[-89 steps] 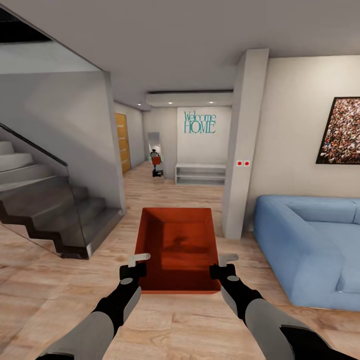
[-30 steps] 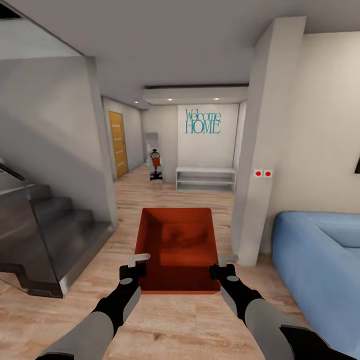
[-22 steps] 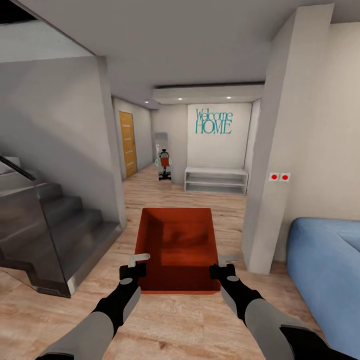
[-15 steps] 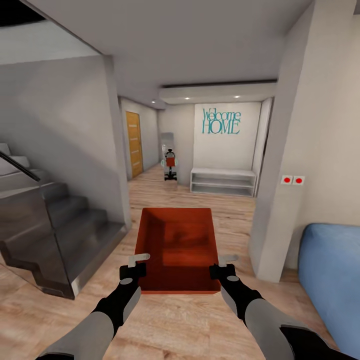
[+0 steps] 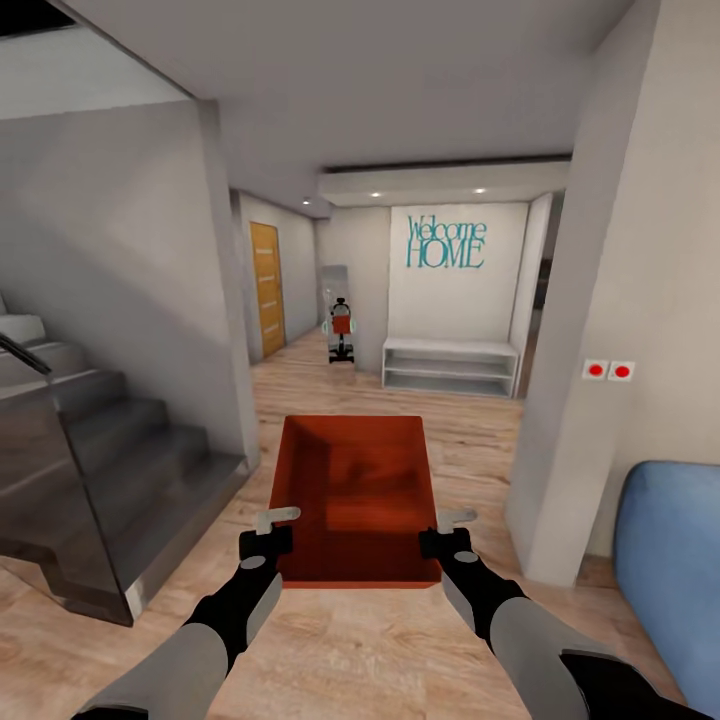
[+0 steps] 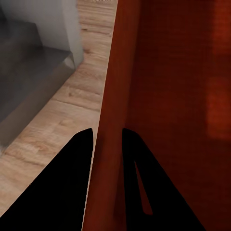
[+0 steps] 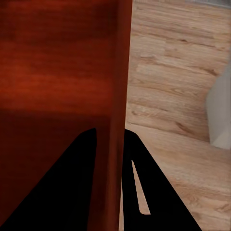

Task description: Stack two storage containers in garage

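An orange-red open-topped storage container [image 5: 356,497] hangs in front of me above the living room's light wood plank floor [image 5: 350,650]. My left gripper [image 5: 277,520] is shut on its left wall. In the left wrist view the two dark fingers [image 6: 72,168] straddle that wall [image 6: 110,144]. My right gripper [image 5: 452,521] is shut on the right wall, and in the right wrist view the fingers [image 7: 82,178] sit on either side of it [image 7: 115,120]. The container looks empty inside.
A dark staircase [image 5: 90,480] with a glass rail stands at the left. A white pillar [image 5: 590,330] and a blue sofa [image 5: 670,560] are at the right. Ahead, a hallway leads to a white shelf [image 5: 450,366], a "Welcome HOME" wall [image 5: 447,243] and a wooden door [image 5: 266,288].
The camera has moved forward and turned left: pillar and sofa slid right, the hallway came nearer. The container and both grippers hold the same place in the picture.
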`<state>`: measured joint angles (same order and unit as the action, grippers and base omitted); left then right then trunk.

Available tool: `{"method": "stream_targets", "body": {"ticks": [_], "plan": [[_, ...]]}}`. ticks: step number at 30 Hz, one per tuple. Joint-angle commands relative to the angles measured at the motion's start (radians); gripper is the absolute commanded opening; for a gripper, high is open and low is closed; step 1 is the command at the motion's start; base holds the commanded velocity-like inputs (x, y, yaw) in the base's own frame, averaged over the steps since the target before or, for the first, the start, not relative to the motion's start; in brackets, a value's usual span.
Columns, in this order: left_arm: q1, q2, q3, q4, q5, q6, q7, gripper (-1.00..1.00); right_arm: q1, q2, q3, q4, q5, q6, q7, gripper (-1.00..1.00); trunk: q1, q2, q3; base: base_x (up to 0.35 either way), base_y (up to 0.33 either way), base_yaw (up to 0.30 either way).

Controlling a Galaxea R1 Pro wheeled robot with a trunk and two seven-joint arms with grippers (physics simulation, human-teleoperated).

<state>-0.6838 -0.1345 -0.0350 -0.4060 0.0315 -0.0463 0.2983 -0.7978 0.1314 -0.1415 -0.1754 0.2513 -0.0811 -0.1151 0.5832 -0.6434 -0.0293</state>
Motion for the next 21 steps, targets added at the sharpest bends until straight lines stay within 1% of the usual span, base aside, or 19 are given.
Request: {"method": "stream_targets", "body": {"ticks": [1, 21], "plan": [[-0.001, 0.026, 0.002, -0.002, -0.015, -0.055, 0.018, -1.0, -0.001, 0.001, -0.044, 0.004, 0.002, -0.003, 0.005, -1.0, 0.001, -0.002, -0.002, 0.322, 0.0, 0.0], [0.0, 0.026, 0.002, -0.002, -0.015, -0.055, 0.018, -1.0, -0.001, 0.001, -0.044, 0.004, 0.002, -0.005, 0.005, -1.0, 0.001, -0.002, -0.002, 0.322, 0.0, 0.0]]}}
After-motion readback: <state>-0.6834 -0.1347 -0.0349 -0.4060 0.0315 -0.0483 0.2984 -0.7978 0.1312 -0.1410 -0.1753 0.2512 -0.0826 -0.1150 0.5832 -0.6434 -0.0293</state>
